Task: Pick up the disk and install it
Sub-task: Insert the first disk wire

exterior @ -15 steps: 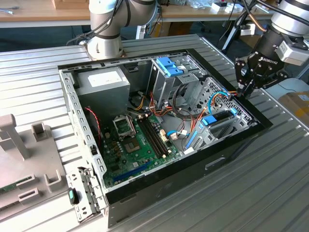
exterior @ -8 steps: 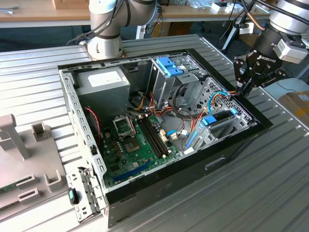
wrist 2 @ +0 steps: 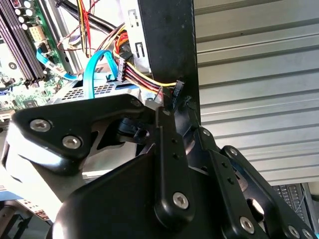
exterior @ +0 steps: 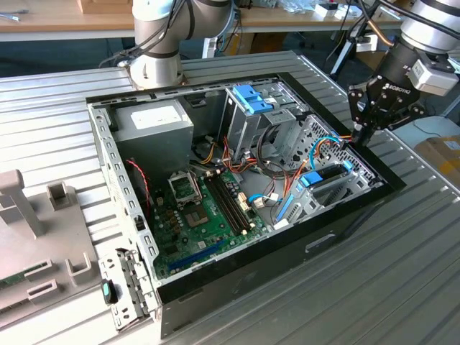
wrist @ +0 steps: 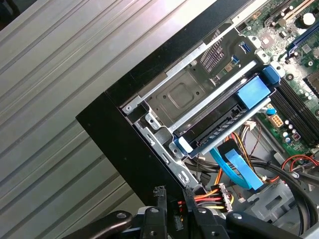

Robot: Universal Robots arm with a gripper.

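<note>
**Gripper over the case rim, disk in the cage**

The gripper [exterior: 357,135] hangs just above the black rim of the computer case [exterior: 215,272], on the side at the exterior view's right. Its fingers are drawn close together with a small black wire connector held between them; in both wrist views the fingertips [wrist: 159,191] point down at that rim. Just inside the case below them run red, yellow and black power wires [wrist: 212,195] and a flat blue data cable [wrist: 240,170]. Deeper inside the case, near the same rim, the disk [exterior: 325,175] lies in the silver drive cage [wrist: 187,94], its blue carrier frame facing the case's middle. The green motherboard [exterior: 201,208] covers the floor of the case.
</note>
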